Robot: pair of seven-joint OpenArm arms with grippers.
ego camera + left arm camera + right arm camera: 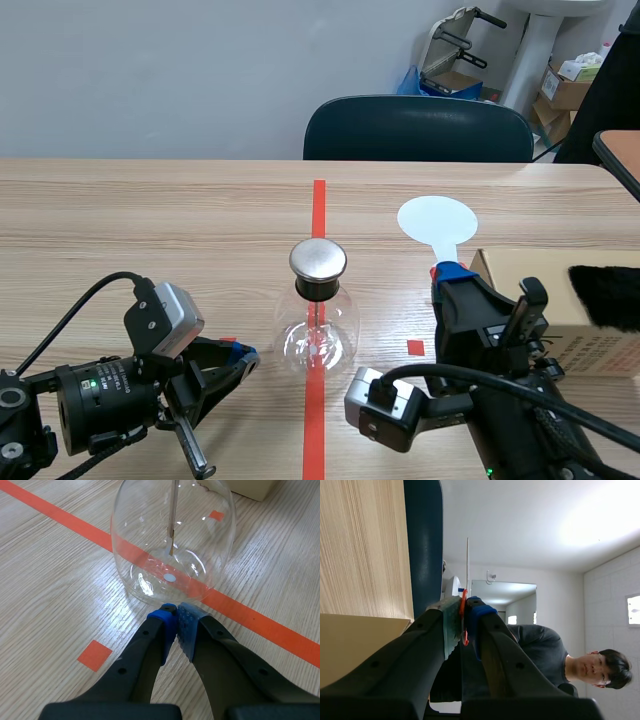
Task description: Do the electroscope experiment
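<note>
Closest in, at the near right, the right arm rises from the table edge; its right gripper (447,272) (464,607) points level and forward, pads pinching the red handle (464,616) of a white paddle (437,222) (467,565). That paddle is held level beyond the fingertips, its round face upward in the scene and edge-on from the wrist. Just right of this gripper sits a cardboard box (520,275) with a black furry piece (605,295) against it. Past the fingers, in the wrist view, a person in a dark top (540,647) is visible.

At the near left, the left gripper (243,357) (176,611) lies low over the table (150,220), blue pads pressed together on nothing; its tips point at the foot of the electroscope (318,335) (172,540), just beside the glass, though contact cannot be told. This round clear flask stands upright on the orange-red centre line, between the two grippers; a metal cap (318,259) tops its dark neck and a thin rod (172,520) hangs inside. Beyond the table's far edge stands a dark chair (418,128).
</note>
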